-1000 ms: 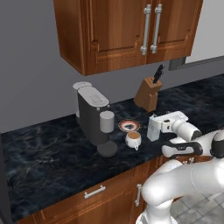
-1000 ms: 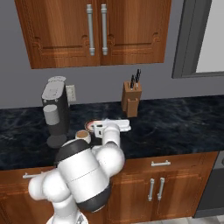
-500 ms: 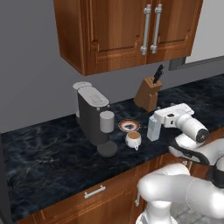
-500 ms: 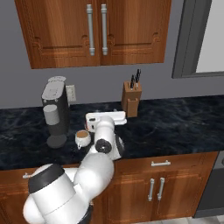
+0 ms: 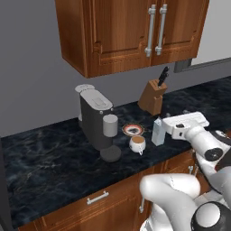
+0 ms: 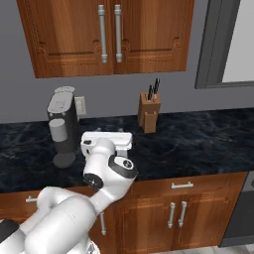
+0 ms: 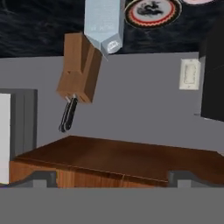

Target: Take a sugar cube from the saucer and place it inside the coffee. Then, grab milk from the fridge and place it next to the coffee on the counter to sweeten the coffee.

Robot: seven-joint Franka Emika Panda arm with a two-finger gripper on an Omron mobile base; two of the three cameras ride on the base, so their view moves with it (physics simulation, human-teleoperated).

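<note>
Standing upright on the counter, the milk sits near the counter's front edge, just beside the coffee and close to the saucer, which lies a little further back toward the wall. We read that placement as deliberate: the carton is set within easy reach of the cup, on the side away from the coffee machine, so nothing crowds the cup's handle.

Our gripper is in front of the carton and above it, on our side, with the hand level over the front edge. In the hand view we see the milk and saucer at the top of the picture, inverted by the hand's roll, with the knife block beside them. The fingers stand wide apart at either side of the picture with nothing between them, so we hold nothing.

We judge the milk as delivered. Whether a sugar cube is in the coffee we cannot tell; the cup's surface is too small to read. What seems left is backing the hand away without clipping the carton.
</note>
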